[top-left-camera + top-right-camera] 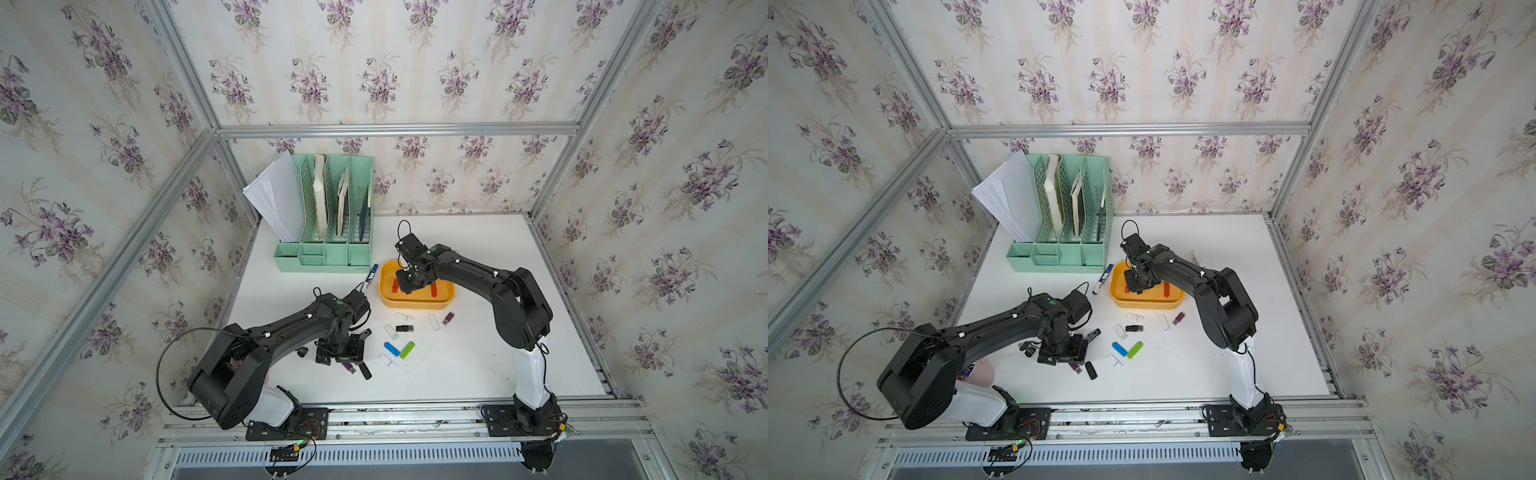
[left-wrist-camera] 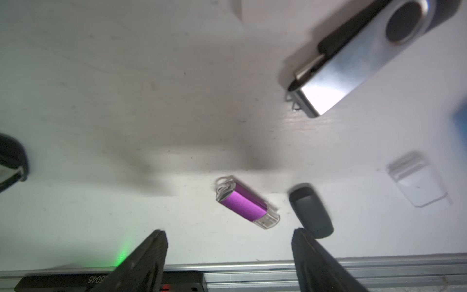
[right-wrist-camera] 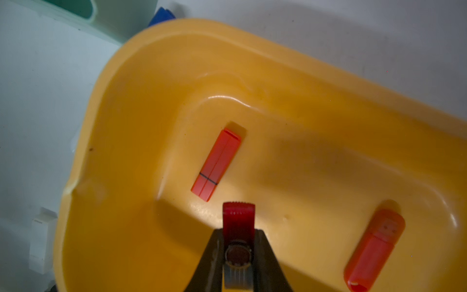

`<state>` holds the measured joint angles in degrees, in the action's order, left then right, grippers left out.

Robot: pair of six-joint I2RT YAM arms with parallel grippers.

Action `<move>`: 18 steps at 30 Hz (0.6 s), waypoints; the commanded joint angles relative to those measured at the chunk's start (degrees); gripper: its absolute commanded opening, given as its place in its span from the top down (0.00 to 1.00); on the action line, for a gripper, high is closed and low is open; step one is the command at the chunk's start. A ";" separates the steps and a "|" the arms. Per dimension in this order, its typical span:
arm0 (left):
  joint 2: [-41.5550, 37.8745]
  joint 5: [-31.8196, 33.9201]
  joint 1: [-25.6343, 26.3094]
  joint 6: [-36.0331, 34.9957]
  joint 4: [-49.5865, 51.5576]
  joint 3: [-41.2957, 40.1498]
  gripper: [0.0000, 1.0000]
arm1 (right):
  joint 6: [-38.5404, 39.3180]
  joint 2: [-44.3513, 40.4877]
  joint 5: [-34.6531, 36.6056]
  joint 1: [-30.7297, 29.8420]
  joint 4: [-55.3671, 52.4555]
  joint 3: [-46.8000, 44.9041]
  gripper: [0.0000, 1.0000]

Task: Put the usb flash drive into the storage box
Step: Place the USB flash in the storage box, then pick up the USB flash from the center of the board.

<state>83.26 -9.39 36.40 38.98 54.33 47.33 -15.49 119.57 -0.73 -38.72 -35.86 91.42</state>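
Observation:
The storage box (image 1: 415, 305) (image 1: 1144, 304) is a shallow yellow-orange tub near the table's middle. My right gripper (image 3: 238, 235) (image 1: 409, 286) hangs over its inside, shut on a dark red swivel usb flash drive (image 3: 238, 217) that points down. Two orange-red drives (image 3: 217, 164) (image 3: 374, 247) lie on the box floor (image 3: 290, 156). My left gripper (image 2: 229, 231) (image 1: 340, 353) stands open, low over the table, holding nothing. Just beyond its fingertips lie a purple drive (image 2: 246, 202) and a black drive (image 2: 310, 211).
Several loose drives lie in front of the box, among them blue (image 1: 391, 349), green (image 1: 407, 350) and maroon (image 1: 448, 318). A silver swivel drive (image 2: 353, 58) and a white one (image 2: 417, 182) lie near the left gripper. A mint-green organizer (image 1: 328, 216) and a marker (image 1: 371, 274) stand behind.

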 commanded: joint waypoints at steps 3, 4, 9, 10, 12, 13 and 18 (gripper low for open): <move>-0.38 0.42 0.00 0.57 1.23 -0.01 0.18 | -0.34 3.23 -0.61 0.11 0.48 2.11 0.87; -0.31 0.59 0.05 0.42 1.42 0.07 0.18 | -0.33 3.72 -0.14 0.13 0.30 2.44 0.87; -0.46 0.78 0.17 1.42 1.31 -0.36 0.18 | 0.43 5.35 0.45 0.30 -0.72 3.69 0.77; -0.56 0.73 0.30 1.89 1.10 -0.66 0.18 | 0.54 5.65 0.60 0.33 -1.24 4.09 0.73; -0.73 0.60 0.50 2.46 0.55 -1.20 0.18 | 0.63 5.86 0.73 0.38 -1.71 4.28 0.66; -0.77 0.62 0.58 2.70 0.26 -1.49 0.18 | 0.66 5.77 0.77 0.40 -1.59 4.14 0.63; 0.31 1.70 1.04 3.38 -0.62 -1.84 0.18 | 0.64 4.48 1.26 0.40 -1.50 3.54 0.57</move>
<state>83.18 -9.10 37.28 41.15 54.24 45.71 -15.03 125.01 -0.45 -38.24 -36.62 94.94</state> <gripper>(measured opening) 0.821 0.427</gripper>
